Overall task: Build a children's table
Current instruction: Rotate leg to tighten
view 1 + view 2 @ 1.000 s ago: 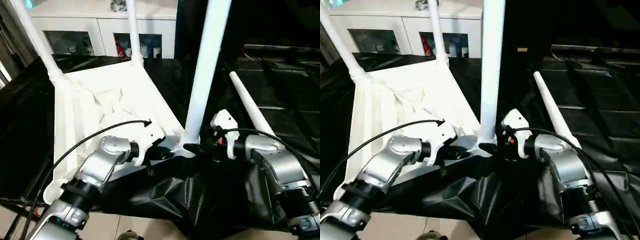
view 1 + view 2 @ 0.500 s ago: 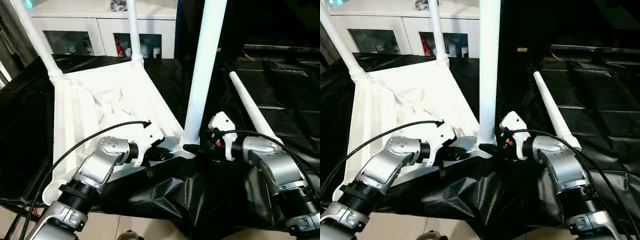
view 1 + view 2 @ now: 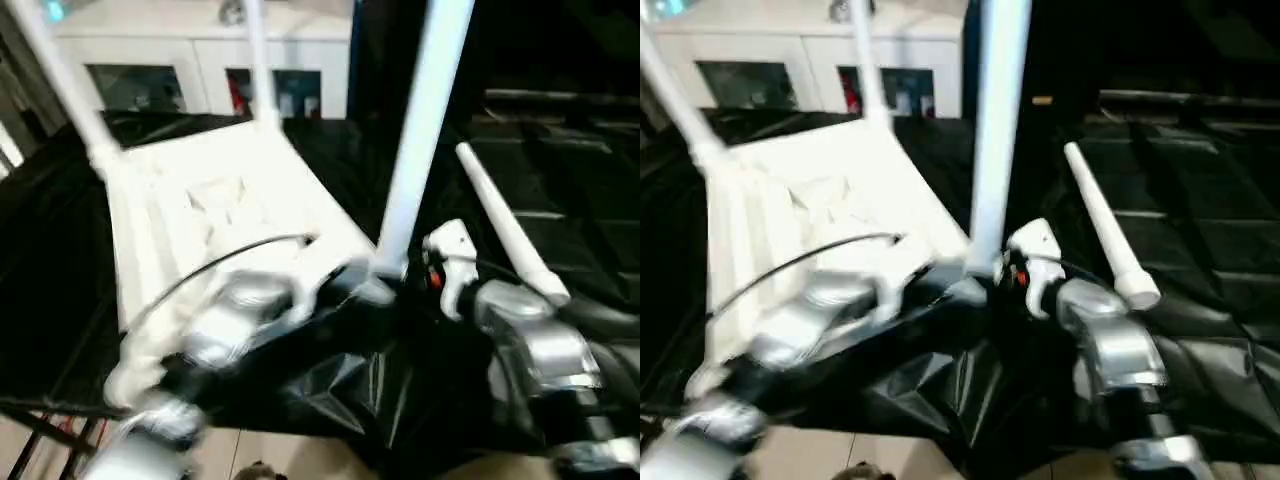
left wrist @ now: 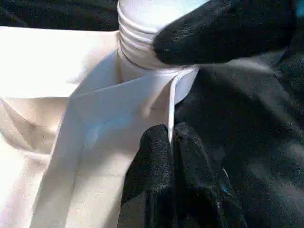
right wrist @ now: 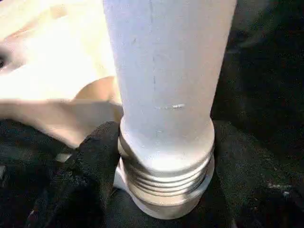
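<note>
**Children's table, upturned: 3 legs standing, 1 loose**

Item 1, nearest: left gripper (image 4: 172, 156), fingers pressed together, pinching the thin rim of the tabletop (image 3: 215, 205) beside the near corner socket.

Item 2: right gripper (image 5: 161, 175), jaws part-open, 1 black finger on each side of the threaded base of the near leg (image 3: 420, 130). Leg upright in its corner socket; several thread rings are exposed above the socket, so seating looks incomplete.

Item 3: tabletop, white plastic, ribbed underside up, lying on the black-draped work table (image 3: 330, 160).

Item 4: loose leg (image 3: 505, 225), lying on the black cloth just beyond the right gripper, apart from the tabletop.

Item 5, farthest: 2 legs (image 3: 258, 60) standing in the far corner sockets.

Status, judged: 2 legs fitted, third being screwed home. Left: finish third, fit fourth at the empty near-left corner, turn table over.
</note>
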### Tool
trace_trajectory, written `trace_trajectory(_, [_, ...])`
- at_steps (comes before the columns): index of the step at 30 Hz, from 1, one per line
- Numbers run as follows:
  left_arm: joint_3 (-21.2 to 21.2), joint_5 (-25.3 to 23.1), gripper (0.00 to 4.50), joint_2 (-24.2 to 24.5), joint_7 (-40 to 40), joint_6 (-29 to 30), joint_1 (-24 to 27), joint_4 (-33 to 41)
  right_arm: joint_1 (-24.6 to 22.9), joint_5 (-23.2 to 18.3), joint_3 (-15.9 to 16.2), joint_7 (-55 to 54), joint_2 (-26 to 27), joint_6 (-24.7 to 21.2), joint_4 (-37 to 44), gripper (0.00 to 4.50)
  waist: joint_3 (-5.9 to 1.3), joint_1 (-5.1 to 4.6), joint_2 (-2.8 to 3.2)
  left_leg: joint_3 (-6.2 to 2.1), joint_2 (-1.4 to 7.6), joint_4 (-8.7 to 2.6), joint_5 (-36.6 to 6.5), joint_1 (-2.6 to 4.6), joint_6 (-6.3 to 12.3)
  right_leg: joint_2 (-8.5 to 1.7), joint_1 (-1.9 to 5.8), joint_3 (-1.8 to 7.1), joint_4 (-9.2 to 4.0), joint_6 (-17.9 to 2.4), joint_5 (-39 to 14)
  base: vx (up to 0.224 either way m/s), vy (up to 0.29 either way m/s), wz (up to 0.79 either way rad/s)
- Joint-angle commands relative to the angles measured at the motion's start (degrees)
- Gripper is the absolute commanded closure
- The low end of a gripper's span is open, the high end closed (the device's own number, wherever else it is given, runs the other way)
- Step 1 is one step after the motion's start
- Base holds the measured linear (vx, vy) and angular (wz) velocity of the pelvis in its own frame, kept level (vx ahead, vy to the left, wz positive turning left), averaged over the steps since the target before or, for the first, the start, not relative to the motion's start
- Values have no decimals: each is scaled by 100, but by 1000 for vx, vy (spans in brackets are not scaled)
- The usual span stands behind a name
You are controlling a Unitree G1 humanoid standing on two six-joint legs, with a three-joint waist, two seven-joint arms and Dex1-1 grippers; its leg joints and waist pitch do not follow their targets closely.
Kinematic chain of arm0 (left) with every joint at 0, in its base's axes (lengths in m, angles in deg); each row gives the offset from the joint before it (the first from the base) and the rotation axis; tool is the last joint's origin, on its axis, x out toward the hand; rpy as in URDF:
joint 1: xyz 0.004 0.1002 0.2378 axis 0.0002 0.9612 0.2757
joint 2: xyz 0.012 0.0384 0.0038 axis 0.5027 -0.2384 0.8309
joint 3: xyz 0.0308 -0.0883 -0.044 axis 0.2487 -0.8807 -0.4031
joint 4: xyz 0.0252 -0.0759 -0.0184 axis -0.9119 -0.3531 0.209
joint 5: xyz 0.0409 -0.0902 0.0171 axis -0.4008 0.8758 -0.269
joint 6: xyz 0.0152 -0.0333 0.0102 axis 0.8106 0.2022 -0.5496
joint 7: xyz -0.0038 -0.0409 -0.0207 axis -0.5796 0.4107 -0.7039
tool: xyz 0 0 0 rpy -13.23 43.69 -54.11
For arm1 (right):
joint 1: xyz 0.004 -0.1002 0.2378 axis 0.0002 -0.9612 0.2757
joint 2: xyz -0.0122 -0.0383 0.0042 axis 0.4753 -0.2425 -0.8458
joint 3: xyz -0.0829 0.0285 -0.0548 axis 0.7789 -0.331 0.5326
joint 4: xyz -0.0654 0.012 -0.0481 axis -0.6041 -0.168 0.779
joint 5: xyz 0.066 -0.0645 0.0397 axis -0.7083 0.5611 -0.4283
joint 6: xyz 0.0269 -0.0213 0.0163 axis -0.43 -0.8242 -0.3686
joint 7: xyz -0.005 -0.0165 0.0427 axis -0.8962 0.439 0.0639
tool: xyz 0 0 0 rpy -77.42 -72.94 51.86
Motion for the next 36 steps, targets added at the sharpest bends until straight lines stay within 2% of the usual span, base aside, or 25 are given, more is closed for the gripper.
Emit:
trace_trajectory(1, [-233,119,450,-325,-576,-137,-259,-205,118,-62,137,-483,506,-144,-142,180,-410,-28,-94,-114,248,-408,-1322,35,149,-402,280,273,-485,-568,-2422,0,0,0])
trace_trajectory(2, [-236,111,450,-372,-634,-152,-292,-267,144,-37,114,-634,592,-158,-175,180,-414,-36,-108,-106,238,-407,-1276,29,166,-396,288,270,-491,-563,-2388,0,0,0])
trace_trajectory(5, [-168,37,450,-549,-739,-246,-435,-475,367,44,215,-919,972,-159,-361,180,-427,-50,-88,-114,251,-413,-1225,29,178,-393,291,273,-464,-608,-2201,0,0,0])
trace_trajectory(7, [-94,-21,450,-535,-634,-356,-430,-479,409,-64,162,-813,1025,-204,-349,110,-418,-86,-82,-110,258,-422,-1267,21,210,-390,304,279,-467,-627,-2090,0,0,0])
trace_trajectory(11, [-53,-11,450,-501,-465,-461,-390,-438,400,-3,194,-739,926,-187,-312,91,-398,-106,-97,-110,255,-434,-1374,27,234,-401,308,269,-483,-608,-2275,0,0,0])
trace_trajectory(12, [-43,29,450,-481,-351,-506,-356,-380,386,52,231,-700,850,-163,-288,65,-396,-113,-101,-108,253,-432,-1400,32,228,-404,303,272,-492,-573,-2382,0,0,0])
trace_trajectory(14, [-30,140,450,-402,-94,-540,-285,-241,347,141,310,-499,627,-114,-220,65,-395,-115,-96,-112,255,-434,-1395,31,226,-406,300,272,-500,-545,-2433,0,0,0])
trace_trajectory(15, [-29,149,450,-392,-71,-537,-278,-225,342,148,319,-471,600,-108,-211,65,-402,-108,-115,-110,258,-429,-1350,30,239,-407,310,276,-484,-545,-2373,0,0,0])
trace_trajectory(16, [62,194,450,-151,306,-560,-166,-34,278,142,405,34,189,-106,-95,65,-398,-110,-115,-108,265,-432,-1321,23,259,-406,305,285,-477,-556,-2322,0,0,0])
trace_trajectory(17, [94,199,450,-59,437,-577,-124,32,258,130,425,225,48,-120,-54,65,-409,-85,-118,-122,276,-431,-1301,24,270,-417,328,283,-464,-550,-2280,0,0,0])
trace_trajectory(18, [130,222,450,69,617,-565,-56,136,225,122,464,504,-167,-121,-9,65,-410,-95,-123,-101,273,-418,-1200,2,336,-413,321,303,-436,-607,-2094,0,0,0])
trace_trajectory(19, [136,228,450,97,655,-559,-39,161,216,121,474,567,-216,-120,1,65,-418,-81,-124,-105,290,-416,-1176,19,340,-411,328,300,-427,-645,-2018,0,0,0])
trace_trajectory(20, [158,248,450,180,777,-541,9,239,194,117,495,734,-347,-107,29,65,-421,-86,-122,-96,284,-400,-1105,5,379,-416,334,302,-405,-739,-1891,0,0,0])
trace_trajectory(23, [240,369,450,525,1345,-511,211,610,139,33,491,1276,-757,-64,132,65,-405,-71,-110,-89,303,-400,-1136,13,420,-414,317,303,-408,-842,-1953,0,0,0])
trace_trajectory(25, [293,441,450,759,1686,-482,340,857,137,-24,482,1546,-962,-16,192,65,-388,-48,-117,-86,312,-415,-1284,38,380,-406,296,306,-434,-809,-2163,0,0,0])
trace_trajectory(30, [388,524,450,1030,2043,-364,467,1135,169,-90,526,1788,-1148,27,198,65,-375,-25,-106,-97,321,-431,-1511,65,256,-407,271,311,-449,-768,-2384,0,0,0])
trace_trajectory(36, [391,517,450,1187,2159,-298,570,1315,181,-192,602,2175,-1176,81,217,65,-398,18,-134,-89,318,-411,-1246,40,298,-414,289,324,-387,-860,-2043,0,0,0])
